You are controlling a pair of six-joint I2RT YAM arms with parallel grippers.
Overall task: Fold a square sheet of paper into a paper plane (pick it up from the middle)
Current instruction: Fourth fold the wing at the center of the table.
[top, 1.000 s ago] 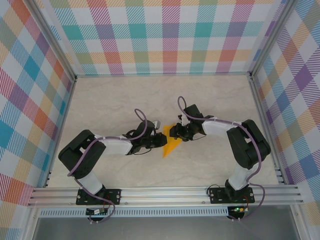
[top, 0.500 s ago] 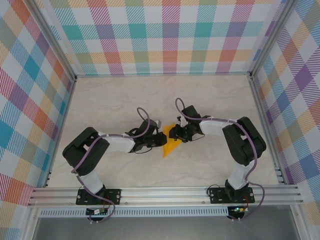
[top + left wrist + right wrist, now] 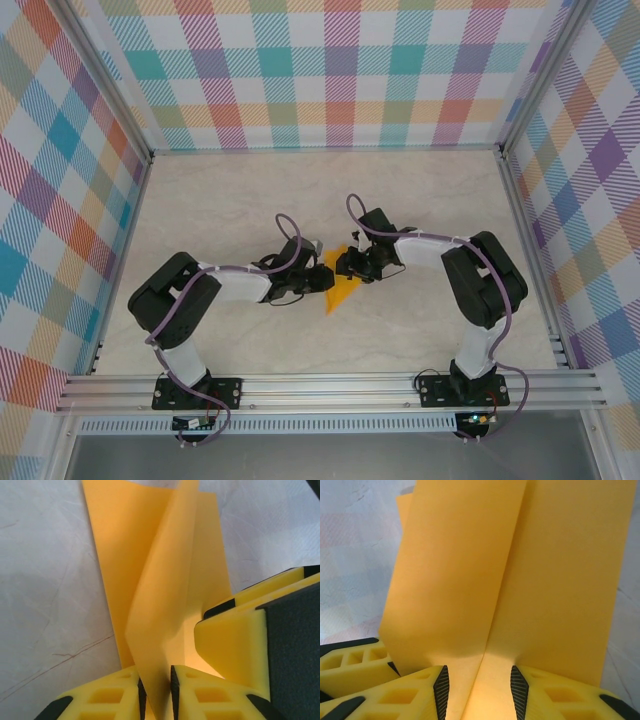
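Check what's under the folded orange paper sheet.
Pale marbled tabletop shows around the folded orange paper sheet, which rests on it. The patch directly beneath is covered. One flap rises inside the left pincer.

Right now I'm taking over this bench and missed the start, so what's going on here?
Two robot arms are folding a paper plane mid-table. The orange paper is already creased into a pointed wedge lying on the table. The left hand has an upright flap between its fingers, and the right hand straddles a crease from the opposite side. Whether either is actually pinching is unclear. It isn't a finished plane yet.
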